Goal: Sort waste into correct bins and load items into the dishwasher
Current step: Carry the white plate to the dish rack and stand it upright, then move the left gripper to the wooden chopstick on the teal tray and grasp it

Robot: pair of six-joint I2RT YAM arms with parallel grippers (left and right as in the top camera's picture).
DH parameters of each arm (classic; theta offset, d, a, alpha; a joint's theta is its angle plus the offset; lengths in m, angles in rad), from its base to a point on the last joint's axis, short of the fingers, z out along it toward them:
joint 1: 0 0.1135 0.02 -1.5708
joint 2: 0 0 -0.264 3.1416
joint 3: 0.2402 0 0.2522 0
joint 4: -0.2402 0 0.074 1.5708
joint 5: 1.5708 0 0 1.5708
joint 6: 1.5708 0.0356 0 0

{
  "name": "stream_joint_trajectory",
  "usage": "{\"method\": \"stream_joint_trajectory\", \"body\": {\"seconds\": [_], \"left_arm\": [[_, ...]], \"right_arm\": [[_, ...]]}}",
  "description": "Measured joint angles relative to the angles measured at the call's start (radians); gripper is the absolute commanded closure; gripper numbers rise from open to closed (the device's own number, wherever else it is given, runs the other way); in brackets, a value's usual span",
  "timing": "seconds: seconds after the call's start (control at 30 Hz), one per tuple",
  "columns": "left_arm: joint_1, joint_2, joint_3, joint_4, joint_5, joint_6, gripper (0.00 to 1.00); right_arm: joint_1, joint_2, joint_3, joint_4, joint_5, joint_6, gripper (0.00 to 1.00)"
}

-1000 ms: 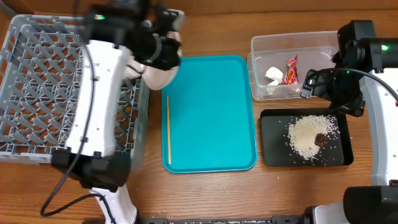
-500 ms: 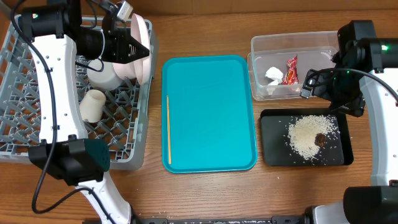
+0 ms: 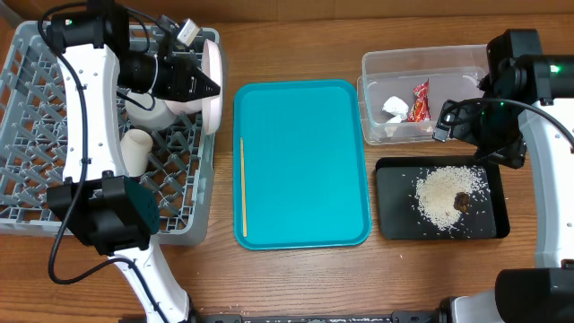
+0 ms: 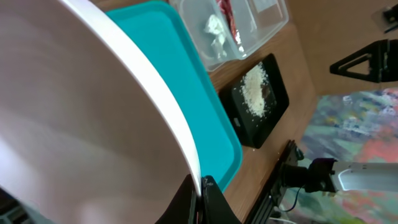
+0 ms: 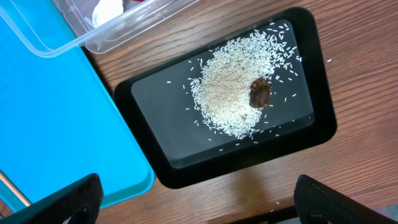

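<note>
**Spotter:** Biggest first. Your large square grey lattice dish rack (image 3: 45, 117) fills the left end of the wooden counter (image 3: 296, 278). The teal rectangular tray (image 3: 305, 161) lies in the middle. By the right edge, the clear rounded plastic tub (image 3: 421, 61) sits toward the back and the flat black rectangular tray (image 3: 395, 224) toward the front.

**Checker:** And your arms?

**Spotter:** Your left arm (image 3: 90, 135) reaches across the rack. Its jaws are pressed together on the rim of the round pale pink-white plate (image 3: 212, 85), which stands on edge at the rack's right wall. You can't tell whether the plate touches the lattice. Your right arm (image 3: 547, 135) hangs over the black tray with its jaws spread wide, holding nothing.

**Checker:** Smaller pieces?

**Spotter:** In the rack you have the pale grey bowl (image 3: 152, 115), partly under the left arm, with the small white cup (image 3: 136, 151) lying just in front of it. The thin wooden stick (image 3: 243, 184) lies along the teal tray's left edge. The tub holds the crumpled white paper scrap (image 3: 395, 106) beside the crinkled red wrapper (image 3: 420, 100). Loose white rice grains (image 3: 444, 196) are heaped on the black tray, with the small brown food lump (image 3: 462, 202) on the heap's right side.
</note>
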Motion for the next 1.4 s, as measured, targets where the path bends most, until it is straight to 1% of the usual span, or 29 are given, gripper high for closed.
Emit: {"method": "stream_joint_trajectory", "body": {"seconds": [0.23,0.37,0.6,0.8,1.03,1.23,1.27,1.3,1.33,1.37,1.4], "left_arm": [[0.015,0.000,-0.048,-0.001,-0.071,-0.006,0.96],[0.010,-0.004,-0.114,-0.005,-0.053,0.006,0.96],[0.008,-0.013,-0.221,-0.007,-0.020,0.076,0.96],[0.019,-0.015,-0.227,-0.008,-0.005,0.098,0.96],[0.084,-0.028,-0.227,-0.008,0.066,0.100,0.96],[0.135,-0.034,-0.235,-0.007,0.073,0.066,0.96],[0.144,-0.034,-0.240,-0.005,0.061,0.051,0.93],[0.154,-0.034,-0.246,-0.005,0.053,0.044,0.63],[0.161,-0.034,-0.249,-0.003,0.046,0.037,0.43],[0.170,-0.034,-0.250,-0.001,0.039,0.024,0.29],[0.178,-0.034,-0.250,-0.001,0.031,0.013,0.24]], "right_arm": [[0.000,0.000,0.000,0.000,0.000,0.000,0.00],[0.000,0.000,0.000,0.002,0.000,0.000,0.00],[0.000,0.000,0.000,0.003,0.000,0.000,0.00],[0.000,0.000,0.000,0.003,0.001,0.000,0.00],[0.000,0.000,0.000,0.003,0.000,0.000,0.00],[0.000,0.000,0.000,0.004,0.000,0.000,0.00],[0.000,0.000,0.000,0.003,0.000,0.000,0.00],[0.000,0.000,0.000,0.003,0.000,0.000,0.00],[0.000,0.000,0.000,0.002,0.000,0.000,0.00],[0.000,0.000,0.000,0.003,0.001,0.000,0.00],[0.000,0.000,0.000,0.003,0.000,0.000,0.00]]}}
